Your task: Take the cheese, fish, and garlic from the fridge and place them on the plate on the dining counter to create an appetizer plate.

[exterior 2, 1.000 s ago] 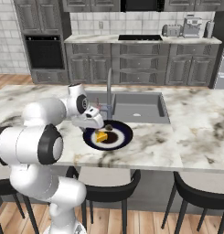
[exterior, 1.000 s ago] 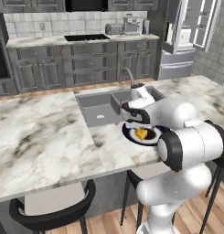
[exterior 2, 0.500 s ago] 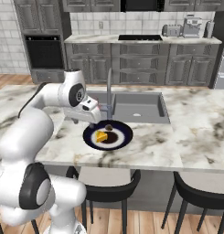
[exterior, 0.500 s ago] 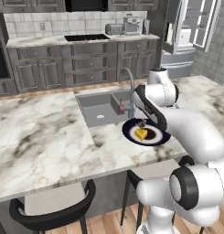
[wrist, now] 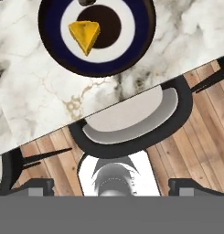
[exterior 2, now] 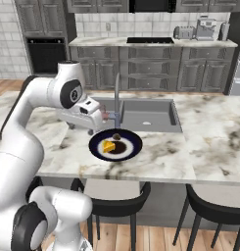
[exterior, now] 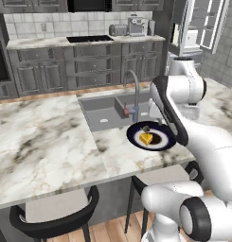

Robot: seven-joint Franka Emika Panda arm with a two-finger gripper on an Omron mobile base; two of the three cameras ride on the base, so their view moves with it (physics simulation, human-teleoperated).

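- Since a second ago my arm has lifted off the plate and swung up; the gripper [exterior 2: 92,117] that hovered right over the food now hangs above the tabletop just left of the plate in the right base view, with nothing in it.
- Fingers: spread about as wide as they go, empty; in the hand view only the two dark tips [wrist: 38,186] show at the bottom corners.
- Stools: black-framed, grey-cushioned seats [exterior 2: 116,188] tucked under the near edge of the tabletop; I see one from above in the hand view, over wood plank floor [wrist: 195,123].
- Tabletop (dining counter) [exterior: 41,137]: white marble with grey-brown veins.
- Plate [exterior: 134,137]: round, dark navy with a pale inner ring, near the front edge of the tabletop, just in front of the sink.
- Cheese [exterior: 146,139]: yellow-orange wedge lying on the plate, beside a dark round patch at its centre.
- One small dark item [exterior 2: 116,136] sits on the far part of the plate; I cannot tell what it is.
- Sink [exterior 2: 146,115]: grey, inset, with a curved tap [exterior: 133,90] at its near rim.
- Wall counter [exterior: 65,41]: marble, grey cabinets below, cooktop and small appliances on top.
- Fridge [exterior: 195,28]: far right in the left base view, door open.
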